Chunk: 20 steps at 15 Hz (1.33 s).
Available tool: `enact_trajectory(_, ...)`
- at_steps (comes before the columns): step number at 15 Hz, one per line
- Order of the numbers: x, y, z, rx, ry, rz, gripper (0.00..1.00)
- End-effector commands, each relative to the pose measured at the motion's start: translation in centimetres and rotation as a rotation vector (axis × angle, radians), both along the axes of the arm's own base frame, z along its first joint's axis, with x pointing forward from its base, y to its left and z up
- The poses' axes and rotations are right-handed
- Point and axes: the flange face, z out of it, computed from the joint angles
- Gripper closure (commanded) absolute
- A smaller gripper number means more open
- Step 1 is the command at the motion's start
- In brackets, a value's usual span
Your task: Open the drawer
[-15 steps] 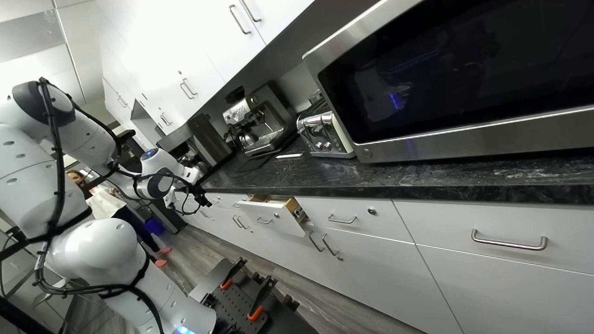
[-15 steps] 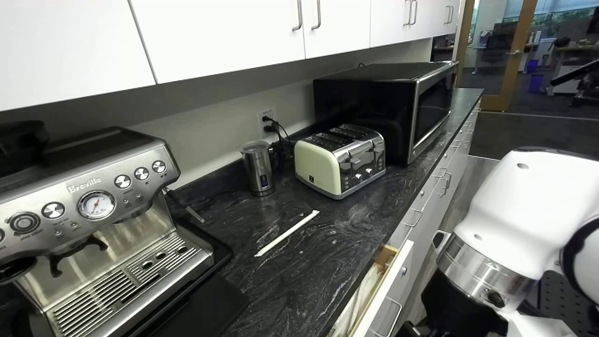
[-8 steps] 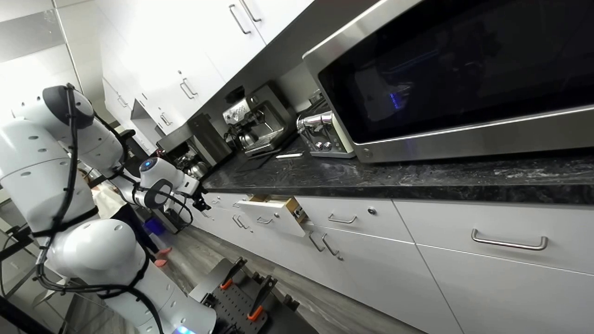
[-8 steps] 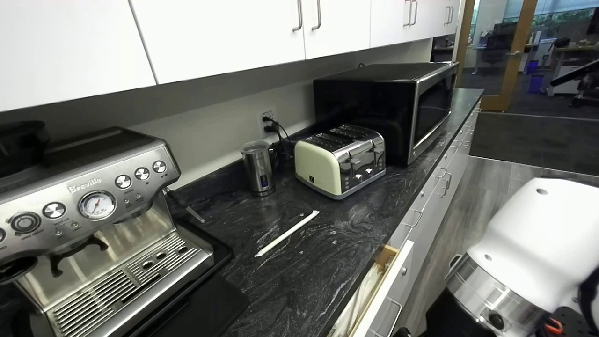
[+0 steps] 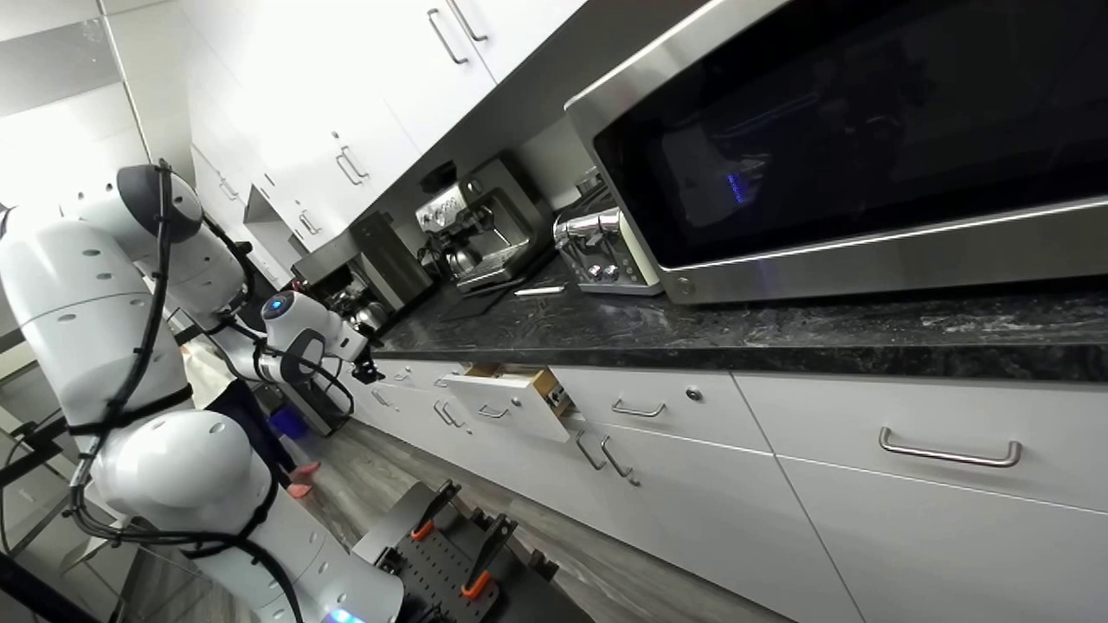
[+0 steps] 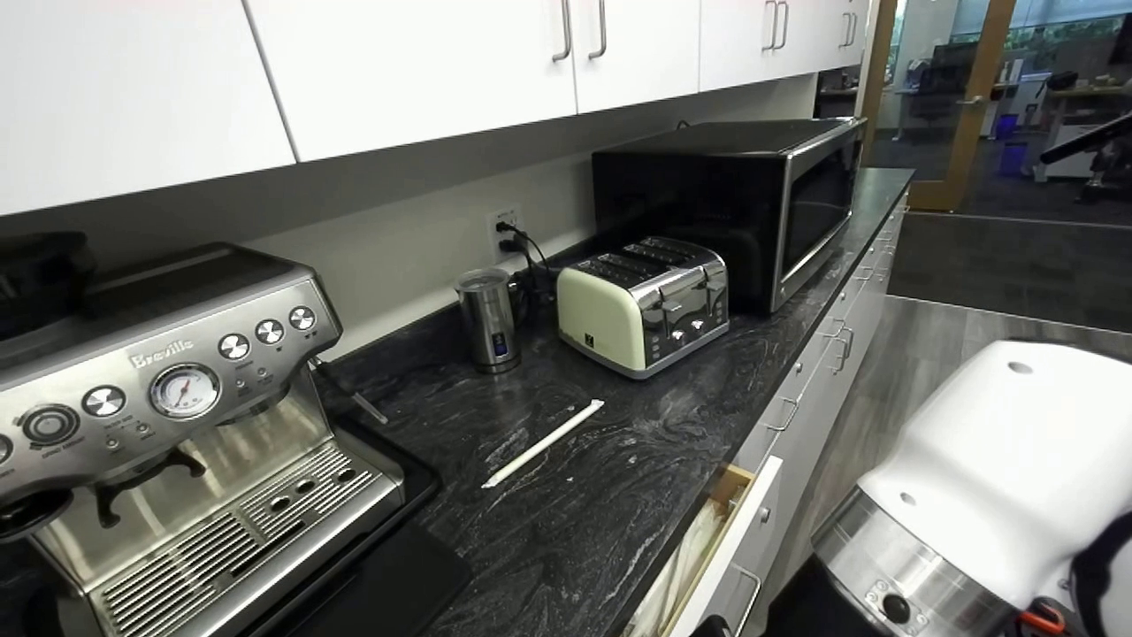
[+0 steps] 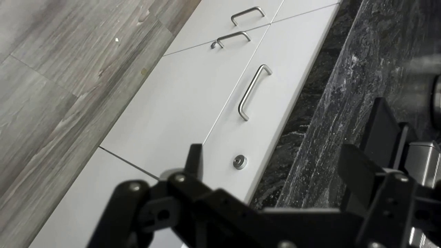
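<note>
The narrow white drawer [image 5: 528, 411] stands pulled out from the cabinet row, its tan wooden box side [image 5: 550, 389] showing. Its front also shows in an exterior view [image 6: 734, 553], with pale items [image 6: 685, 562] inside and a silver handle [image 6: 752, 597]. My gripper [image 5: 369, 374] is left of the open drawer and apart from it in that view. In the wrist view my gripper [image 7: 272, 150] is open and empty. Beyond it lies a white drawer front [image 7: 275, 103] with a silver handle [image 7: 253, 91] and a round lock [image 7: 240, 162]; it looks flush, with no box sides showing.
The dark stone countertop [image 6: 654, 433] runs above the drawers, with a coffee machine [image 6: 203, 425], toaster [image 6: 610, 314], metal jug [image 6: 488, 318], white straw-like stick [image 6: 544, 442] and microwave [image 6: 699, 203]. Upper cabinets [image 6: 424, 62] hang above. A person stands behind the arm.
The arm's upper links have shifted right in an exterior view, and the hand has turned. The arm stands lower in an exterior view. The drawer has not moved.
</note>
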Motion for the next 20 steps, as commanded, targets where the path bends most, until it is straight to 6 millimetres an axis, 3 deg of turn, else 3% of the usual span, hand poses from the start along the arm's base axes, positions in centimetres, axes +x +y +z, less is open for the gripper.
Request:
enact_trajectory(1, 0.0, -0.1, -0.1, -0.002, 0.001, 0.0, 0.0)
enact_trajectory(2, -0.1, -0.1, -0.1, -0.003, 0.002, 0.001, 0.0)
enact_trajectory(3, 0.5, -1.7, -0.4, -0.093, -0.032, 0.059, 0.0)
enact_trajectory(6, 1.3, -3.3, -0.8, -0.205, -0.008, 0.168, 0.0)
enact_trajectory(8, 1.2, -4.6, -2.1, -0.293, 0.008, 0.237, 0.0)
enact_trajectory(11, 0.6, -4.5, -2.4, -0.401, -0.067, 0.37, 0.0)
enact_trajectory(12, 1.8, -4.1, -3.3, -0.363, -0.042, 0.321, 0.0)
enact_trajectory(15, 0.9, -3.9, -3.4, -0.397, -0.073, 0.367, 0.0)
enact_trajectory(17, 2.4, -5.3, -4.4, -0.52, -0.133, 0.465, 0.0)
enact_trajectory(20, 2.5, -3.4, -4.7, -0.672, -0.186, 0.58, 0.0)
